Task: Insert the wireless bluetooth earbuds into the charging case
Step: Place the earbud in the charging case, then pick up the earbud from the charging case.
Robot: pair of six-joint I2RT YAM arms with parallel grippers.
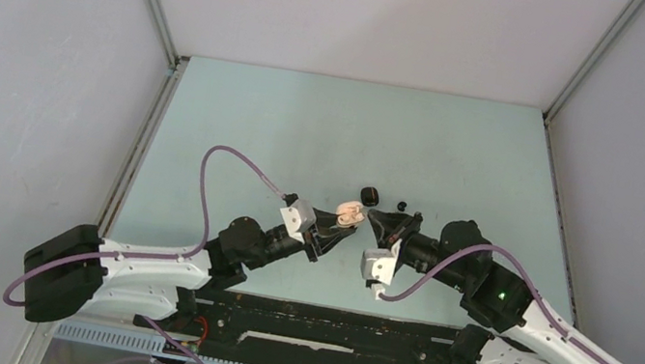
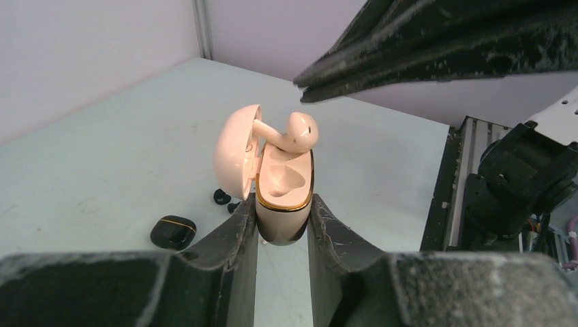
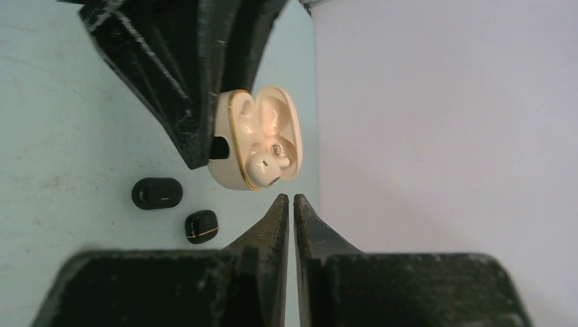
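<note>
My left gripper (image 2: 283,204) is shut on the body of an open cream charging case (image 2: 285,204) with a gold rim, held above the table (image 1: 460,155). A cream earbud (image 2: 300,131) sits tilted in one socket, its head sticking out; the other socket looks empty. My right gripper (image 3: 292,199) is shut and empty, its tips a small gap from that earbud (image 3: 266,167). In the top view the two grippers meet at the case (image 1: 350,212). Two tiny black earbuds (image 2: 221,197) lie on the table beyond the case.
A rounded black case with a gold line (image 2: 173,231) lies on the table near the held case, also seen in the right wrist view (image 3: 202,226) beside another rounded black item (image 3: 157,193). Grey walls enclose the table.
</note>
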